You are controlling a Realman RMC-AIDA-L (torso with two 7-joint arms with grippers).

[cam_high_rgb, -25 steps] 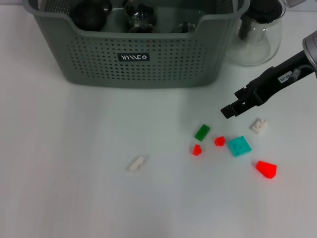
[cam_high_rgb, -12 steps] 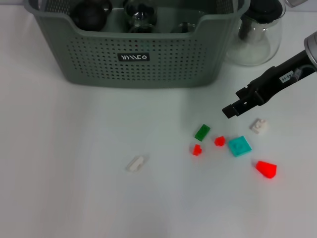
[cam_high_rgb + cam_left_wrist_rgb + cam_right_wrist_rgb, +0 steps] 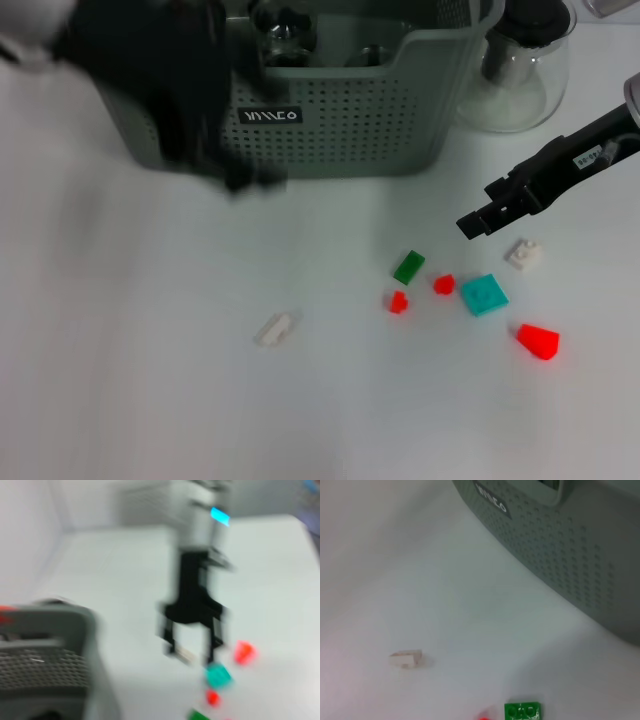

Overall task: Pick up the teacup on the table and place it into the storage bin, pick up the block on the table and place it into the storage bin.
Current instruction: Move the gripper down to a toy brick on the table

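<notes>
Nearest me on the tabletop (image 3: 150,400) lie the loose blocks: a red wedge (image 3: 538,341), a teal plate (image 3: 484,294), a green brick (image 3: 408,266) and a white block (image 3: 523,254). My right hand (image 3: 472,224) hovers just above and beside that white block, the closest piece, touching nothing; from the far side its fingers (image 3: 172,642) look parted and empty. I see no teacup on the tabletop. Farther back, my left hand (image 3: 245,180) blurs past the storage bin (image 3: 340,130); its grip is open.

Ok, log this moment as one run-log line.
right gripper: open, above the blocks | left arm: blurred before storage bin | white block: on table
</notes>
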